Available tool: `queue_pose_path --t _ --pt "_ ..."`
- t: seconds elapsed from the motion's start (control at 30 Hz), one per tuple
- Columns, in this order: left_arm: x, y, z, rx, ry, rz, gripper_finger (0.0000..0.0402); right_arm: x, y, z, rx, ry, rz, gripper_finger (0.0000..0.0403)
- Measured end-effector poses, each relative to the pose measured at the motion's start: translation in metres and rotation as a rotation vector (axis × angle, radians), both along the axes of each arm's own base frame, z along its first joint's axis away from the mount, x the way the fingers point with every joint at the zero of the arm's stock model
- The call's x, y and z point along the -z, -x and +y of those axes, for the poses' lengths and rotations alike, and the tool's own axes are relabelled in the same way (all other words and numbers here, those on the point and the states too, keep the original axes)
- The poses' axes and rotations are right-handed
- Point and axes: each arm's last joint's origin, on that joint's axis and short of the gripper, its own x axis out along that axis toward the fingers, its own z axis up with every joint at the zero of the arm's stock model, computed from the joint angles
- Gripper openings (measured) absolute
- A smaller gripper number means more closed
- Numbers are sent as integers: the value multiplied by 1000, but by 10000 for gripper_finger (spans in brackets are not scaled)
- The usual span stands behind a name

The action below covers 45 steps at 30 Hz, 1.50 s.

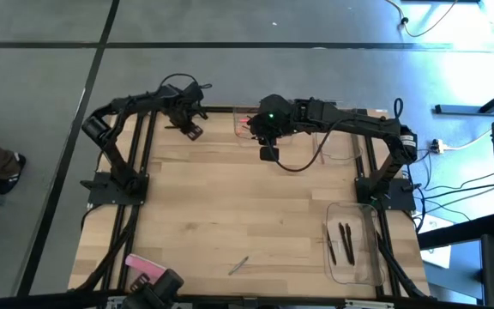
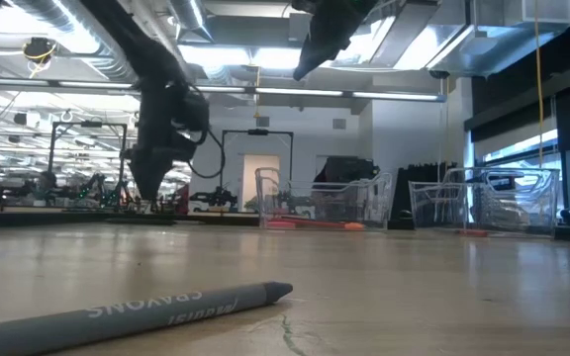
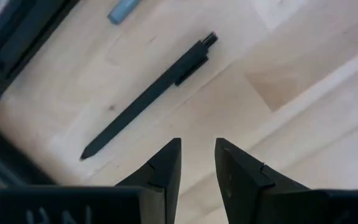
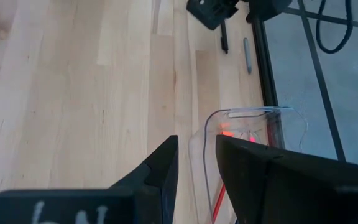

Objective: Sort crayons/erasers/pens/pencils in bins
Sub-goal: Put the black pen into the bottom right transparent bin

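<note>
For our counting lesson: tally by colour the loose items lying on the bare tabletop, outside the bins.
Pink: 0
Grey: 2, the crayon and a short stick
Black: 1, the pen
Total: 3

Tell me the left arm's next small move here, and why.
Probably lower the left pincer onto the black pen. The pincer is open and empty, and the pen lies loose on the table just ahead of it, not yet in a bin. The right pincer hangs open over a clear bin.

An open industrial lab: exposed ceiling ducts [image 2: 77,40], strip lights, other workbenches, grey concrete floor [image 1: 230,26]
</note>
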Motion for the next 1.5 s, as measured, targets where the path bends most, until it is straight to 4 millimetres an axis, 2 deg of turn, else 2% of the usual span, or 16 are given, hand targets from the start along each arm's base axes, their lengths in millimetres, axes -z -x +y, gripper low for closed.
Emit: queue_pose_path --t 0.23,0.57,0.97,1.2,1.5 --pt "20 3 -1 -30 -36 -59 92 -1 -1 0 -2 4 -10 111" --pt "38 11 9 -64 -148 -134 92 -1 -1 0 0 3 -12 111" --pt "37 14 25 -2 -278 -195 92 -2 -2 0 0 7 -27 111" --pt "36 13 26 -3 -294 -207 92 -2 -2 0 1 5 -30 111" --pt "29 17 43 -37 -425 -282 92 -2 -2 0 2 4 -30 111"
